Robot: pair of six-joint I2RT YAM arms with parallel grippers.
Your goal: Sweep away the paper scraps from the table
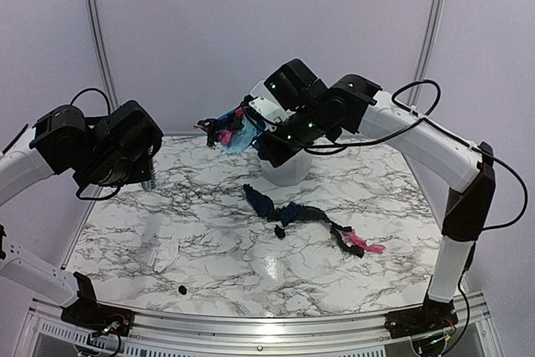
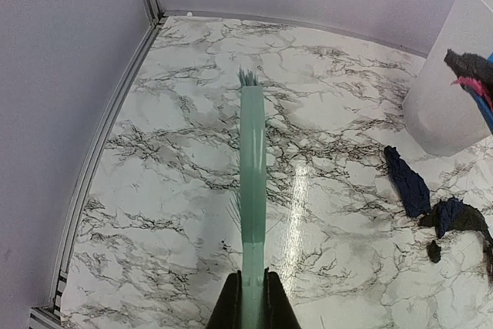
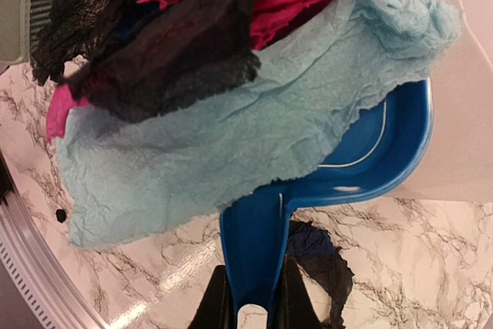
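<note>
My right gripper [image 3: 253, 298] is shut on the handle of the blue dustpan [image 3: 370, 152] and holds it raised at the back of the table [image 1: 167, 248], by a white bin [image 1: 288, 171]. Light blue, pink and black paper scraps [image 3: 216, 121] are piled in the pan and hang over its edge [image 1: 226, 130]. Navy, black and pink scraps [image 1: 288, 213] lie on the table's middle, down to a pink one [image 1: 366, 246]; they show in the left wrist view [image 2: 408, 182]. My left gripper [image 2: 253, 302] is shut on the pale green brush [image 2: 252, 167], held above the left side.
The white bin [image 2: 451, 82] stands at the back centre. A tiny black scrap [image 1: 182, 290] lies near the front left. A metal rail runs along the table's left edge [image 2: 100, 159] and front. Grey walls close the back and sides.
</note>
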